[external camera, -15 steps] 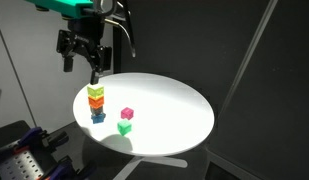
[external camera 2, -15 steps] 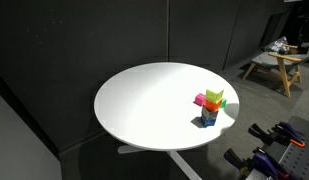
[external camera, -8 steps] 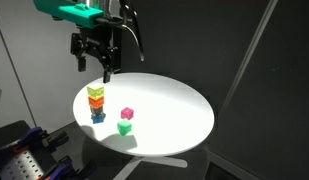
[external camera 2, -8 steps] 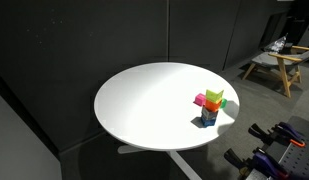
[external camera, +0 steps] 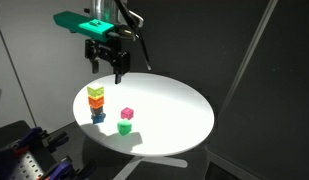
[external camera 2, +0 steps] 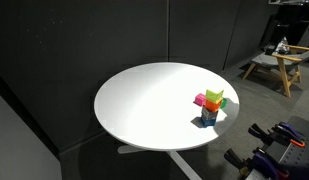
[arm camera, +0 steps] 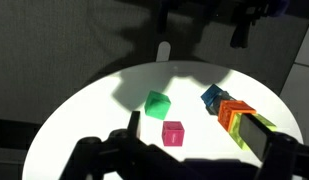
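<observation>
My gripper hangs open and empty high above the far left part of the round white table. Its dark fingers frame the wrist view. Below and to its left stands a stack of blocks, yellow-green on top, orange under it, blue at the bottom. The stack also shows in the wrist view and in an exterior view. A pink cube and a green cube lie loose on the table beside the stack.
The table stands on a white pedestal in front of dark wall panels. A wooden chair stands at the back. Racks of equipment sit low beside the table.
My gripper has moved away from above the stack, rightward in the exterior view, over the table's far side. The blocks have not moved.
</observation>
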Controlling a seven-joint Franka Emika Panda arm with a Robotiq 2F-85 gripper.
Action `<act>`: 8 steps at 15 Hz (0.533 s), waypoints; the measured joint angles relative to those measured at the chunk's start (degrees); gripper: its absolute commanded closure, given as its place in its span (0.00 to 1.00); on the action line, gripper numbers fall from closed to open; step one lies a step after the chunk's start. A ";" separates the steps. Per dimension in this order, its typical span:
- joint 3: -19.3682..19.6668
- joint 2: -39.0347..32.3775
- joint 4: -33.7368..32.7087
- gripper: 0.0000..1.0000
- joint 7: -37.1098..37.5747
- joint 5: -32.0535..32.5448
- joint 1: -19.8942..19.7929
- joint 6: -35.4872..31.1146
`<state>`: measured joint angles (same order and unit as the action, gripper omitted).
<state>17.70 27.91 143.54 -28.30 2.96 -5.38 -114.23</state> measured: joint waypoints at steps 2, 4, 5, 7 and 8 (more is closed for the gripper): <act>-0.13 -1.51 0.04 0.00 0.00 -0.53 0.05 -2.38; -0.27 -3.13 0.05 0.00 0.00 -1.07 0.13 -4.53; -0.37 -4.04 0.05 0.00 0.00 -1.36 0.15 -5.65; -0.62 -6.01 0.04 0.00 0.00 -1.79 0.15 -7.77; -0.77 -7.04 0.03 0.00 0.03 -1.95 0.15 -8.69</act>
<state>16.94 20.87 143.58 -28.27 1.01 -5.23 -122.93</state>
